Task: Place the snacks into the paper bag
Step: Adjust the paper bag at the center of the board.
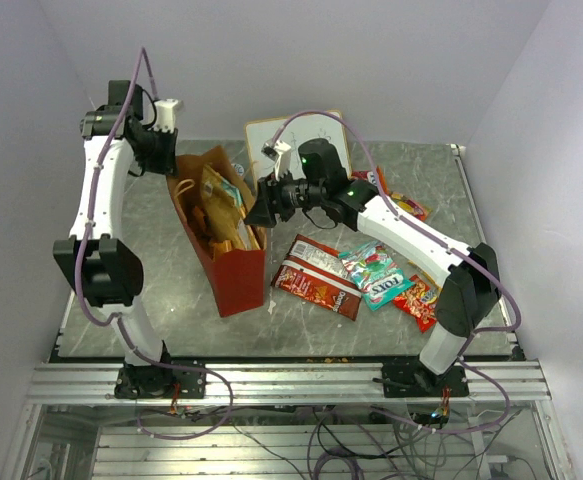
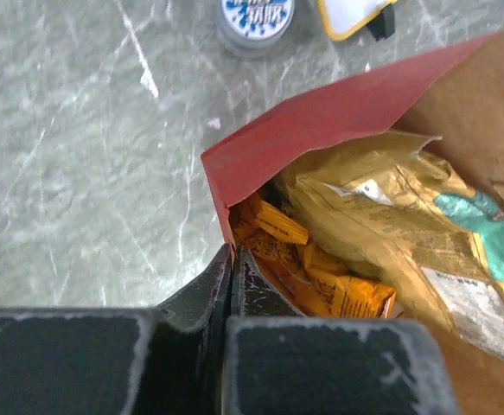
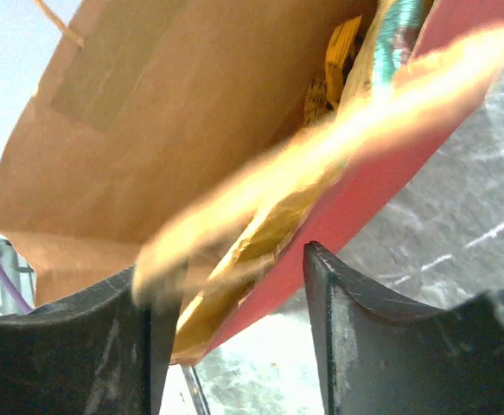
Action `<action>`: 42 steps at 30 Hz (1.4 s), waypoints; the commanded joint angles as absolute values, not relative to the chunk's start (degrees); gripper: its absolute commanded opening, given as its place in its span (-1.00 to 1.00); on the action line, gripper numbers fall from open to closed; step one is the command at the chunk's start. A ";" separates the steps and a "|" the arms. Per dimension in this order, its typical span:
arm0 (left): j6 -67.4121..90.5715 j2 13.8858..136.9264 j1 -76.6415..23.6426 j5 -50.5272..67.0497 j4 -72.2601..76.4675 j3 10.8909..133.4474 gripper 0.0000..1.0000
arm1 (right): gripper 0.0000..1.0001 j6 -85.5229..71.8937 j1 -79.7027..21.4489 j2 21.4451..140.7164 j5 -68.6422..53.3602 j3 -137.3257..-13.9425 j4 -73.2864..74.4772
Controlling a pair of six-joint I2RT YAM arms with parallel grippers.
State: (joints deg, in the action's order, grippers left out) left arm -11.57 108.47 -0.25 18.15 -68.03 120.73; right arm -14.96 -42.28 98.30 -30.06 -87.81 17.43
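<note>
On the grey marble table (image 1: pixel 186 300), the paper bag (image 1: pixel 236 275) stands open left of centre, with bare marble to its left. The left gripper (image 2: pixel 232 259) is pinched together on the bag's red rim at the far corner. The right gripper (image 3: pixel 230 268) sits at the right rim, jaws apart, the bag's blurred tan handle (image 3: pixel 321 147) crossing them. I see the long red chip bag (image 1: pixel 316 275), teal packet (image 1: pixel 376 272) and red packet (image 1: pixel 419 302) lying on the table to the right. I can read no print.

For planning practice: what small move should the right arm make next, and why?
Probably draw the right gripper back toward the chip bag: its fingers stand apart, a blurred handle is at the paper bag's mouth, and the left gripper pinches its rim.
</note>
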 commanded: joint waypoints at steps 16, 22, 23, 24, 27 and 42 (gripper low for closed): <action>-8.75 103.90 -2.99 11.78 -54.76 128.12 0.37 | 0.55 -14.68 -42.29 94.59 -40.79 -83.27 12.01; -5.53 90.15 -2.90 1.32 -46.54 116.26 0.79 | 0.55 -14.32 -42.19 95.09 -39.41 -83.85 12.51; -4.71 87.88 -2.90 1.08 -46.23 114.38 0.82 | 0.55 -14.05 -42.20 95.12 -39.13 -84.19 12.87; -3.92 85.65 -2.90 1.53 -46.09 111.60 0.85 | 0.55 -13.87 -42.23 95.27 -38.89 -84.51 13.18; -1.91 79.38 -2.97 4.02 -46.51 104.07 0.95 | 0.55 -13.56 -42.11 95.34 -38.49 -85.02 13.56; -3.32 64.58 -6.59 12.47 -47.40 75.83 0.99 | 0.55 -12.93 -41.75 97.14 -38.15 -87.14 14.85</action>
State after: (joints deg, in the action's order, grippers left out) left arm -4.19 63.46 -5.50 9.85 -49.30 78.11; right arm -13.85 -42.00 95.85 -38.50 -85.43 14.59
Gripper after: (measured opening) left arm 0.997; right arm 0.772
